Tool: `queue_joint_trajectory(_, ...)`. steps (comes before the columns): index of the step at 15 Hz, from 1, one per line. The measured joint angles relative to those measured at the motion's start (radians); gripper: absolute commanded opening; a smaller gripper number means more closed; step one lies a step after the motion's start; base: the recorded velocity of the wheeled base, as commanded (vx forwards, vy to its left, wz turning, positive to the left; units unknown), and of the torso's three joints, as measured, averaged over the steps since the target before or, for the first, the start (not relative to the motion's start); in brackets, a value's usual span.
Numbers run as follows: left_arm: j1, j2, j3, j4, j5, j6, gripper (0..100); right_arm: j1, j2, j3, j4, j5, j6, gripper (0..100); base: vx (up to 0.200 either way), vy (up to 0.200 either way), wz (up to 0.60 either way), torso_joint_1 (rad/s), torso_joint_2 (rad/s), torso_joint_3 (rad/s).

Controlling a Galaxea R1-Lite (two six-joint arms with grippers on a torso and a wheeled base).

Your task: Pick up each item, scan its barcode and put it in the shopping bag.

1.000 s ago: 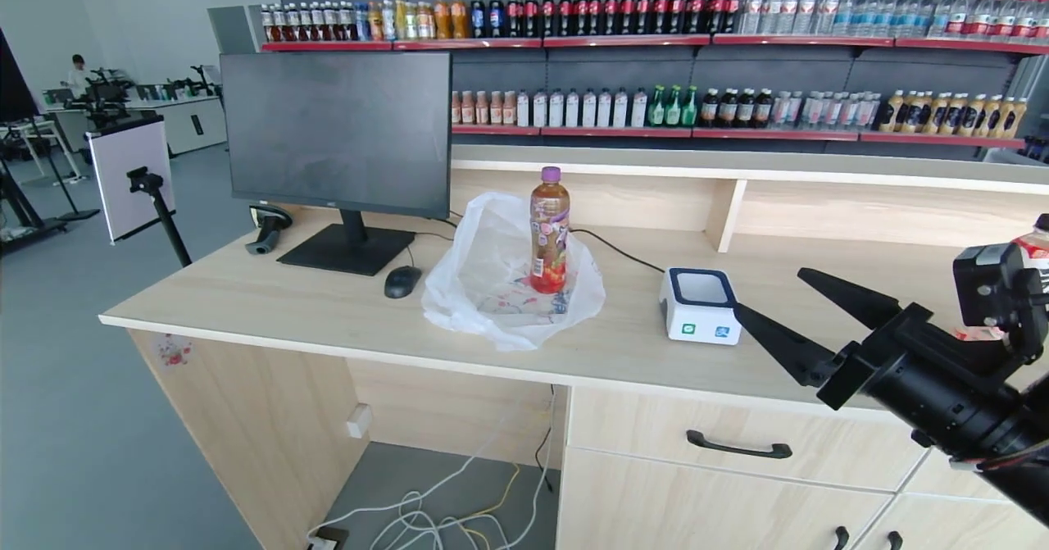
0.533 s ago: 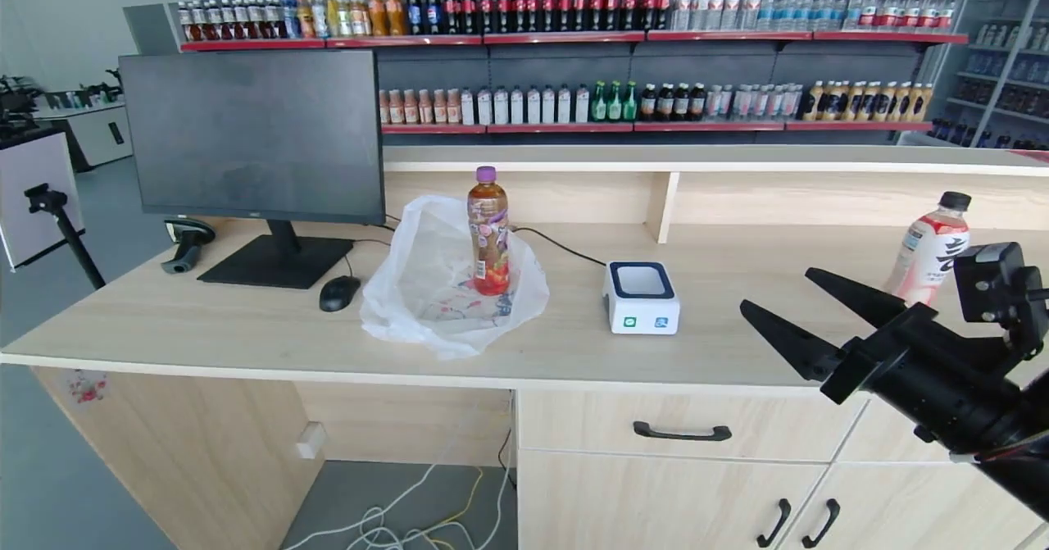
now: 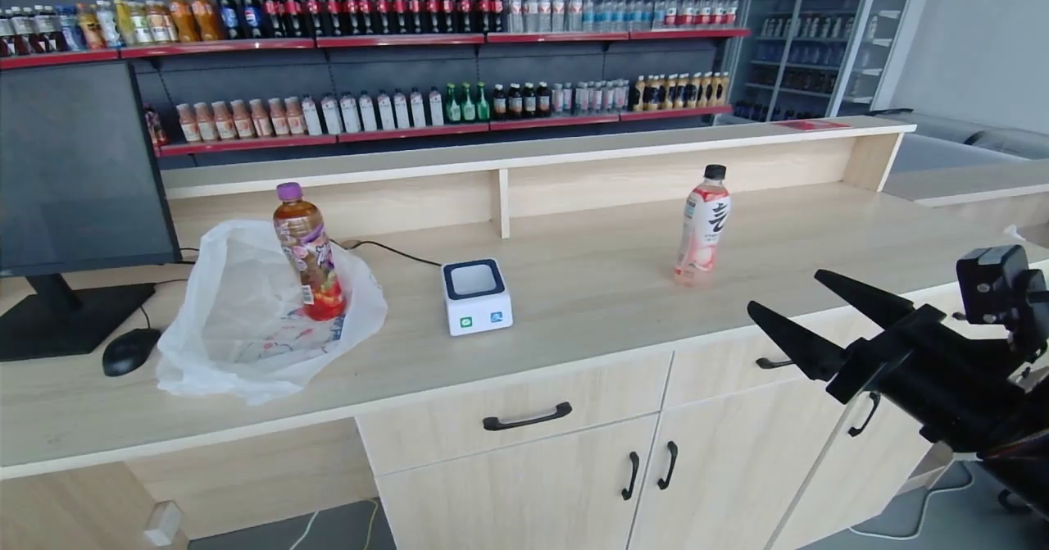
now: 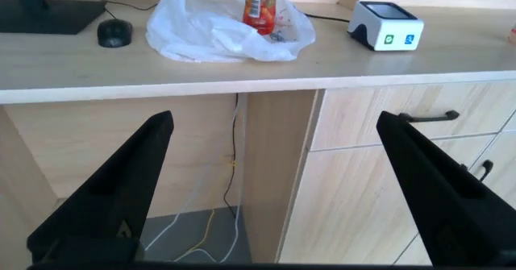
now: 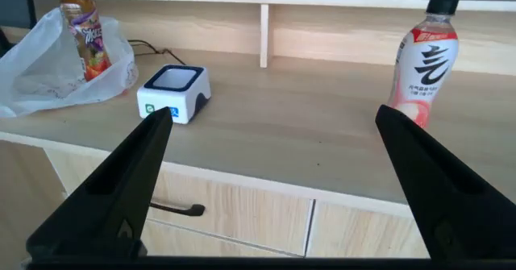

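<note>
The whole robot is turning right, so the pink bottle (image 3: pixel 703 222) is now showing in full; the things on the desk (image 3: pixel 590 288) are staying put. The pink bottle is standing upright, well right of the white scanner (image 3: pixel 477 296). The brown bottle (image 3: pixel 310 253) is standing in the shopping bag (image 3: pixel 238 337), left of the scanner. Right jaws are hanging wide apart, gripping nothing, near and right of the pink bottle. Left jaws are spread wide too, empty, low before the desk front.
</note>
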Motion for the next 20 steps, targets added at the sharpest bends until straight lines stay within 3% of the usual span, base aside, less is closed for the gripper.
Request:
queue_joint_trajectory(7, 0.000, 0.000, 0.000, 0.001, 0.000, -0.001, 100, -0.013, -0.005, 0.015, 0.001, 0.000, -0.002, 100, 0.000, -0.200, 0.00, 0.004, 0.00, 0.001)
queue_joint_trajectory(13, 0.000, 0.000, 0.000, 0.001, 0.000, -0.002, 100, -0.003, -0.010, 0.037, -0.001, 0.000, -0.004, 100, 0.000, -0.200, 0.60, 0.002, 0.00, 0.002)
queue_joint_trajectory(16, 0.000, 0.000, 0.000, 0.000, 0.000, -0.002, 100, 0.000, -0.010, 0.062, 0.001, 0.002, -0.006, 100, 0.000, -0.200, 0.00, 0.004, 0.00, 0.001)
queue_joint_trajectory(20, -0.001, 0.000, 0.000, 0.001, 0.000, -0.001, 100, 0.029, -0.005, 0.070, 0.001, 0.002, -0.008, 100, 0.200, -0.200, 0.00, 0.004, 0.00, 0.005)
